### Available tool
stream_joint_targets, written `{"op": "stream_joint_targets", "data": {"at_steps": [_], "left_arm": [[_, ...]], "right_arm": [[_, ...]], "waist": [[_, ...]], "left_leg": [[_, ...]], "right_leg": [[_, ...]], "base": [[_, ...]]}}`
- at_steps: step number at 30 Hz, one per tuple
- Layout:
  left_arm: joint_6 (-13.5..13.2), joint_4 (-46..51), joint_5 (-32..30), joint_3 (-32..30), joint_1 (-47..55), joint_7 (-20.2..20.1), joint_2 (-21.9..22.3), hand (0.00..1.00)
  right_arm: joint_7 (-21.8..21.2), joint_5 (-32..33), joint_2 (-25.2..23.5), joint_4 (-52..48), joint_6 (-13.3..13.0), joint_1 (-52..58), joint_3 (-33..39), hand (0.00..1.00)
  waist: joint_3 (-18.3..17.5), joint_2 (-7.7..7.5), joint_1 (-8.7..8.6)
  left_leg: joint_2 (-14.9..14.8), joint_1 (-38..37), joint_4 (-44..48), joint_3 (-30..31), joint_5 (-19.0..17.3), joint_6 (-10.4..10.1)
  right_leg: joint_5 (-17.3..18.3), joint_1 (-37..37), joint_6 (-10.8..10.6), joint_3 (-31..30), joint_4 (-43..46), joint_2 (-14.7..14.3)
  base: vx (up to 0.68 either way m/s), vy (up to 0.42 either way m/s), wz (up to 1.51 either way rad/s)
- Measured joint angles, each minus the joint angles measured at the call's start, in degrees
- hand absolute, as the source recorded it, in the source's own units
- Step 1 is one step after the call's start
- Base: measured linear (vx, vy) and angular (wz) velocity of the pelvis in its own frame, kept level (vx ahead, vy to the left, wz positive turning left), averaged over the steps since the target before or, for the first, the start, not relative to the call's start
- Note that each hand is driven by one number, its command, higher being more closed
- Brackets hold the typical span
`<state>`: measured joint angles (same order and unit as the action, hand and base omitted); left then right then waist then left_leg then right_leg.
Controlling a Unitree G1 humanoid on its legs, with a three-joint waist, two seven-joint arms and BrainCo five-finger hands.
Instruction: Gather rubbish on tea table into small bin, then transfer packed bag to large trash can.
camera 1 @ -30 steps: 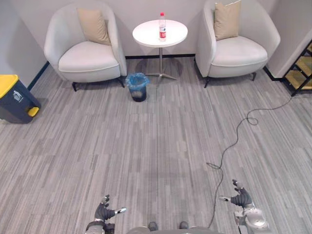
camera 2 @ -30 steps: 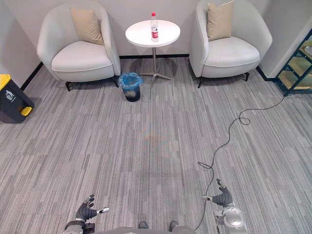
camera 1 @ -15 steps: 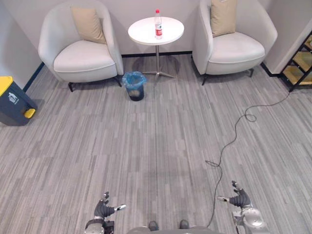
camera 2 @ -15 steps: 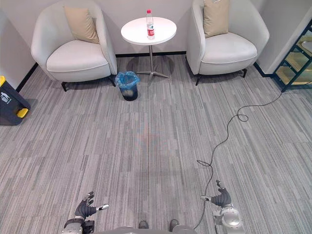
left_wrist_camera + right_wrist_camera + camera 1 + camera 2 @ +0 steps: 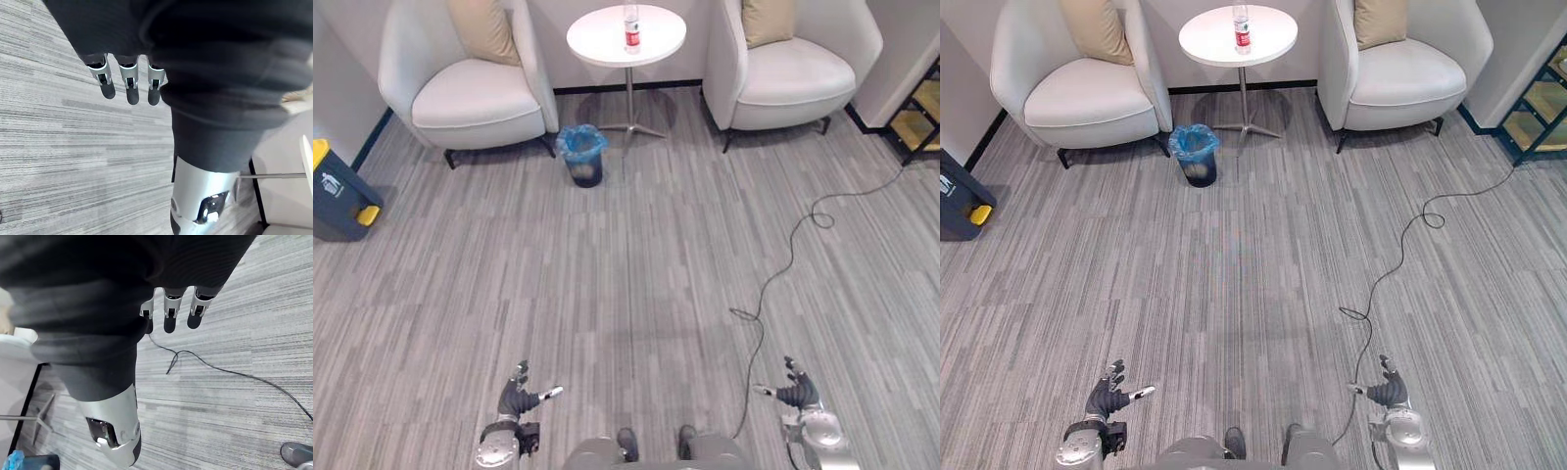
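Note:
A plastic bottle with a red label stands on the round white tea table at the far end of the room. On the floor just in front of the table sits the small bin lined with a blue bag. The large dark trash can with a yellow lid stands by the far left wall. My left hand hangs open low at the near edge, holding nothing. My right hand hangs open at the near right, fingers straight over the carpet.
Two white armchairs with tan cushions flank the table. A shelf stands at the far right. Grey striped carpet stretches between me and the table.
The whole view has shifted: table, chairs and bin sit higher and slightly larger, so the camera has moved toward them. Both hands stay open at my sides.

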<state>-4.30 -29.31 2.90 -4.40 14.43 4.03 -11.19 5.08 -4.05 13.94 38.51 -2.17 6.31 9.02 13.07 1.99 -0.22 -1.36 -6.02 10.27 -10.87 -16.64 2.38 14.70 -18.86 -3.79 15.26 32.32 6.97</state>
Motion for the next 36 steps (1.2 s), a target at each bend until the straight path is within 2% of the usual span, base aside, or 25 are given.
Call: {"op": "stream_joint_targets", "data": {"at_steps": [1, 3, 4, 5, 6, 8, 9, 10, 12, 14, 17, 19, 20, 21, 22, 23, 24, 25, 27, 28, 30, 31, 33, 35, 36], "left_arm": [[0.0, 0.0, 0.0, 0.0, -0.2, 0.0, -0.1, 0.0], [0.0, -0.1, 0.7, 0.3, -2.2, 0.1, -0.7, 0.0], [0.0, -0.2, 1.0, 0.3, -2.5, 0.1, -0.8, 0.0], [0.0, -0.6, 1.0, 0.5, -3.7, 0.1, -0.7, 0.0], [0.0, -0.5, 1.0, 0.5, -4.7, 0.0, -0.5, 0.0], [-0.1, -0.5, 1.0, 0.6, -4.9, 0.0, -0.6, 0.0], [0.0, -0.6, 1.0, 0.6, -4.5, -0.1, -0.2, 0.0], [0.0, -0.6, 1.0, 0.6, -4.3, -0.1, -0.1, 0.0], [0.1, -0.6, 1.0, 0.4, -4.2, -0.2, -0.2, 0.0], [0.1, -0.5, 1.0, 0.5, -4.2, -0.2, -0.1, 0.0], [0.1, -0.4, 1.0, 0.5, -4.2, -0.2, 0.5, 0.0], [0.1, -0.3, 1.0, 0.3, -3.6, -0.2, 1.8, 0.0], [0.1, -0.2, 1.0, 0.4, -3.0, -0.2, 2.3, 0.0], [0.0, 0.2, 1.0, 0.3, -1.2, -0.2, 3.3, 0.0], [0.1, -0.6, 1.0, 0.1, 0.1, -0.2, 3.3, 0.0], [0.3, -1.0, 0.9, 0.0, 0.1, -0.2, 3.3, 0.0], [0.4, -1.1, 0.9, 0.4, 0.1, -0.2, 3.3, 0.0], [0.4, -1.0, 0.9, 0.6, 0.0, -0.2, 3.3, 0.0], [0.7, -1.2, 1.0, 1.9, -0.6, -0.1, 1.8, 0.0], [0.8, -1.2, 1.0, 2.2, -0.8, -0.1, 1.5, 0.0], [0.8, -1.0, 1.1, 2.5, -0.7, 0.5, 1.4, 0.0], [0.7, -0.9, 1.1, 2.6, -0.8, 0.7, 1.3, 0.0], [0.5, -0.8, 1.3, 2.6, -2.0, 1.0, 1.5, 0.0], [0.3, -0.9, 1.4, 2.6, -3.1, 1.1, 1.4, 0.0], [0.2, -0.8, 1.4, 2.6, -3.2, 1.2, 1.5, 0.0]], "right_arm": [[0.0, 0.0, 0.0, 0.3, 0.0, -0.3, 0.0, 0.0], [0.1, 0.2, 0.2, 0.6, 0.2, -0.6, 0.2, 0.0], [0.1, 0.3, 0.2, 0.6, 0.2, -0.6, 0.5, 0.0], [0.3, 0.7, 0.4, 0.6, 0.3, -0.4, 1.3, 0.0], [0.5, 1.3, 0.6, 0.5, 0.3, -0.8, 2.1, 0.0], [0.9, 1.3, 0.6, -0.2, 0.2, -1.4, 2.1, 0.0], [0.9, 1.5, 0.6, -0.7, 0.2, -1.3, 1.9, 0.0], [0.9, 1.7, 0.6, -0.8, 0.2, -1.4, 1.6, 0.0], [1.0, 1.8, 0.6, -1.0, 0.1, -1.5, 0.0, 0.0], [1.3, 2.4, -0.2, -1.4, -0.2, -2.0, -1.0, 0.0], [1.3, 2.5, 0.2, -1.5, -0.7, -3.3, -1.0, 0.0], [1.3, 2.4, 0.2, -0.9, -0.7, -4.5, -0.7, 0.0], [1.4, 2.4, 0.4, -0.8, -0.7, -3.9, -0.7, 0.0], [1.4, 2.4, 0.8, -0.7, -0.7, -3.4, -1.1, 0.0], [1.4, 2.3, 0.0, -0.4, -0.5, -3.2, -1.2, 0.0], [1.4, 2.2, -0.5, -0.3, -0.5, -2.9, -1.4, 0.0], [1.3, 1.6, -0.7, 0.5, -0.5, -2.4, -2.4, 0.0], [1.3, 1.5, -0.7, 1.0, -0.5, -2.4, -2.6, 0.0], [1.2, 1.2, -1.8, 1.2, -0.4, -2.1, -2.8, 0.0], [1.2, 1.1, -1.9, 1.3, -0.3, -2.0, -3.0, 0.0], [1.1, 1.1, -2.2, 1.0, -0.2, -1.9, -4.4, 0.0], [1.1, 1.1, -2.2, 0.8, -0.3, -1.8, -5.0, 0.0], [0.8, 1.1, -2.2, 0.6, -0.4, -1.8, -5.6, 0.0], [0.8, 1.1, -2.2, 0.6, -0.4, -1.2, -5.4, 0.0], [0.9, 1.1, -2.1, 0.6, 0.0, 0.0, -5.2, 0.0]], "waist": [[0.0, -0.15, -0.46], [0.6, -0.37, -2.24], [0.7, -0.75, -2.49], [0.7, -0.74, -3.17], [0.8, -0.14, -3.47], [0.9, 0.25, -3.55], [1.3, 1.43, -3.48], [1.5, 2.04, -3.36], [2.3, 2.9, -1.78], [3.0, 1.06, 0.06], [3.7, -0.11, 2.62], [4.0, -0.51, 3.94], [3.8, -0.22, 4.38], [2.9, 1.01, 4.68], [1.9, 0.83, 5.5], [1.4, -0.39, 5.57], [0.2, -2.42, 5.5], [0.0, -2.94, 5.52], [0.3, -4.51, 3.7], [0.5, -4.46, 3.45], [0.8, -3.25, 2.55], [0.6, -2.8, 2.34], [0.8, -1.3, 0.97], [0.9, -1.23, 0.37], [0.8, -1.4, 0.08]], "left_leg": [[-0.7, -0.6, -0.4, 0.3, 0.2, -0.6], [-2.3, -3.7, -3.6, 2.9, 0.0, -2.8], [-2.5, -4.7, -4.4, 3.4, -0.1, -3.6], [-3.8, -6.1, -4.6, 4.9, -1.0, -5.4], [-5.5, -6.1, -3.2, 5.9, -1.0, -6.4], [-6.8, -4.2, 3.1, 5.8, 0.2, -8.4], [-9.4, 0.5, 18.2, 5.1, 2.8, -11.4], [-11.2, 3.7, 26.0, 4.9, 6.2, -11.5], [-16.3, 12.7, 49.3, 4.2, 5.4, -9.4], [-15.8, 19.8, 55.3, 2.3, 3.7, -7.1], [-11.6, 28.4, 42.7, -0.4, 3.0, -5.8], [-5.6, 30.5, 18.4, -0.4, 6.2, -7.1], [-5.0, 30.0, 11.8, -0.1, 8.5, -7.0], [-4.6, 29.8, 5.1, 1.2, 11.4, -5.2], [-3.4, 30.4, 10.0, 3.1, 17.5, -1.2], [-2.6, 30.5, 12.1, 2.4, 16.2, -0.6], [-1.5, 29.5, 12.9, 1.3, 13.2, 0.2], [-0.9, 28.5, 12.9, 0.9, 12.1, 0.5], [2.0, 22.2, 13.7, 1.5, 7.3, 2.3], [2.2, 20.0, 13.7, 1.5, 6.0, 2.6], [2.3, 9.9, 9.5, 2.1, 2.9, 2.6], [2.3, 7.9, 7.9, 2.6, 2.7, 2.6], [0.7, 3.1, 4.3, 4.8, 2.2, 2.0], [-0.1, 0.7, 2.8, 7.3, 1.6, 1.0], [-0.7, -1.1, 2.5, 9.2, 0.1, -1.4]], "right_leg": [[-0.8, -0.7, -0.2, 0.8, -3.1, -0.2], [-9.7, -2.6, 0.3, 1.7, -18.3, -1.6], [-12.9, -2.7, 0.4, 1.5, -20.2, -1.7], [-19.2, -2.6, 3.7, 1.0, -19.5, -2.0], [-16.1, -4.2, 5.8, 1.7, -13.9, -2.4], [-11.0, -4.7, 6.8, 2.3, -8.2, -2.4], [-7.5, -1.1, 7.6, 3.2, -8.3, -4.0], [-6.6, 1.6, 8.1, 3.4, -9.8, -5.2], [-6.1, 11.7, 8.8, 2.9, -17.2, -9.2], [-6.1, 20.9, 8.8, 1.1, -24.3, -9.9], [-5.1, 26.8, 8.1, -1.8, -29.1, -8.7], [-3.1, 30.8, 6.2, -4.3, -31.0, -6.8], [-2.7, 31.9, 5.5, -5.0, -31.6, -6.9], [-0.1, 34.3, 4.1, -6.9, -32.1, -7.7], [3.4, 36.1, 2.6, -8.5, -30.1, -6.8], [4.7, 35.5, 2.0, -9.1, -27.0, -5.3], [6.1, 30.8, 0.2, -9.5, -15.8, -2.4], [5.6, 27.6, -1.0, -10.0, -8.2, -1.2], [-0.3, 18.2, -9.8, -12.9, 19.5, 1.9], [0.2, 16.3, -8.7, -13.1, 24.2, 2.4], [3.4, 10.1, -2.7, -8.9, 27.0, 3.5], [3.9, 8.2, -1.7, -7.5, 24.6, 3.5], [4.1, 3.3, -0.9, -5.3, 8.0, 1.0], [-2.3, 1.4, -1.1, -8.0, -10.5, -1.5], [-12.1, 2.0, -1.0, -10.6, -19.2, -2.7]], "base": [[0.39, -0.05, 0.26], [0.55, -0.137, 0.59], [0.66, -0.222, 0.74], [0.56, -0.231, 0.56], [0.55, -0.245, 0.44], [0.56, -0.288, 0.16], [0.59, -0.304, 0.09], [0.72, -0.323, 0.0], [0.65, -0.256, -0.19], [0.52, -0.163, -0.28], [0.53, -0.065, -0.49], [0.66, 0.11, -0.57], [0.7, 0.199, -0.75], [0.62, 0.252, -0.86], [0.63, 0.261, -0.77], [0.66, 0.235, -0.44], [0.53, 0.147, -0.14], [0.66, 0.195, -0.04], [0.63, 0.177, 0.25], [0.63, 0.118, 0.21], [0.66, 0.091, 0.01], [0.67, 0.032, 0.28], [0.55, -0.042, 0.58], [0.57, -0.128, 0.82], [0.72, -0.231, 0.98]]}}
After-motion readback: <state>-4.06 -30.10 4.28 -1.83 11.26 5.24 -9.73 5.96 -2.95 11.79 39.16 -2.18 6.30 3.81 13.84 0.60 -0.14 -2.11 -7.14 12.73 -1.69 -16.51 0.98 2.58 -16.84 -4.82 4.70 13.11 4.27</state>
